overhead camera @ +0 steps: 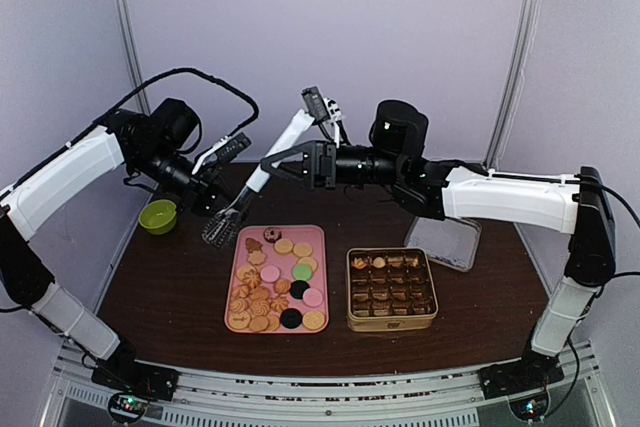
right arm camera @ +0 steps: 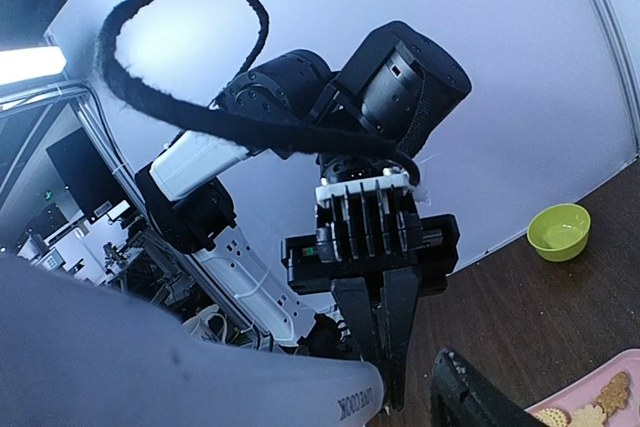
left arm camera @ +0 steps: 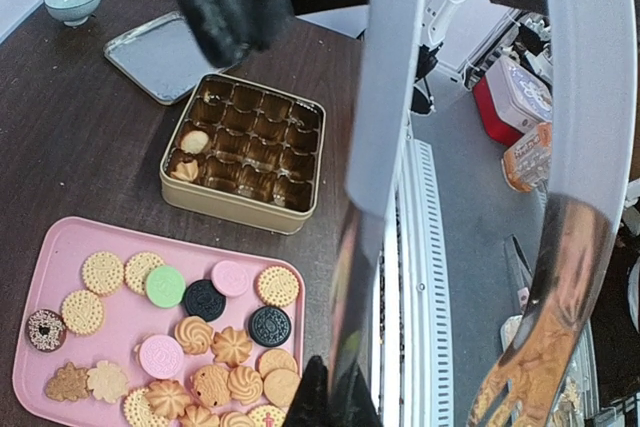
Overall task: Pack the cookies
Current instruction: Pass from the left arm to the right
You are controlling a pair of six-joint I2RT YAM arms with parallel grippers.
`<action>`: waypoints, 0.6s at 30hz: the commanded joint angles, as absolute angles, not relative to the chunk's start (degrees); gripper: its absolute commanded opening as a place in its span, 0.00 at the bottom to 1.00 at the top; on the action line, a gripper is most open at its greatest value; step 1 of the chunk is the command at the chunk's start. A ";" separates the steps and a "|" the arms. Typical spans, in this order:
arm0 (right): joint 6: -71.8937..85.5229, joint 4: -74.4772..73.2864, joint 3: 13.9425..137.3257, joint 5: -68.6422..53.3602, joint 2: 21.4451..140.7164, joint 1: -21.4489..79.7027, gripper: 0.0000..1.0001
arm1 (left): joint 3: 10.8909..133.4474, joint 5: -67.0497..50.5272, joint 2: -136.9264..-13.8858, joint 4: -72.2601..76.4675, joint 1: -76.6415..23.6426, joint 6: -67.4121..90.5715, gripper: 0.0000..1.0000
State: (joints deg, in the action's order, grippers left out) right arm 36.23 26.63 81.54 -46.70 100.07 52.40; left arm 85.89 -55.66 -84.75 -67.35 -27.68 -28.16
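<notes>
My left gripper (overhead camera: 232, 211) is clamped on the metal tongs (overhead camera: 285, 139) just above their slotted head, which hangs over the far-left corner of the pink tray (overhead camera: 317, 237). My right gripper (overhead camera: 270, 161) has its jaws apart, one on either side of the tongs' handle, higher above that same corner. I take this step to be passing the tongs across. To do it well, I should close the right jaws squarely across both arms partway up the handle, so a squeeze can work the head. The left should let go only once that grip feels firm. The cookies (overhead camera: 270, 297) lie spread on the tray, below and nearward of the head, not touching it. A couple sit in the gold tin (overhead camera: 392, 324) just right of the tray.
</notes>
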 commanded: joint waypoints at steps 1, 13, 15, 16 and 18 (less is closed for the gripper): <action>34.72 25.88 81.74 -48.16 99.92 53.35 0.66 | 87.76 -54.48 -85.29 -68.91 -28.15 -28.11 0.00; 38.00 34.84 78.78 -45.24 97.82 51.61 0.61 | 86.65 -54.49 -84.82 -68.93 -28.15 -28.14 0.00; 39.19 36.63 78.77 -46.12 97.46 51.20 0.63 | 86.37 -54.18 -84.54 -68.92 -28.14 -28.28 0.00; 39.11 36.50 78.94 -46.79 97.21 51.13 0.65 | 86.20 -53.96 -84.34 -68.91 -28.17 -28.33 0.00; 37.92 34.65 79.30 -47.97 96.60 50.99 0.70 | 85.77 -53.78 -83.92 -68.88 -28.14 -28.51 0.00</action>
State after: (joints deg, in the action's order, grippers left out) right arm 38.79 31.66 79.11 -47.35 99.94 51.79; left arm 86.04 -54.65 -84.75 -67.59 -27.81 -28.99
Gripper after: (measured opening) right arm 0.664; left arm 0.027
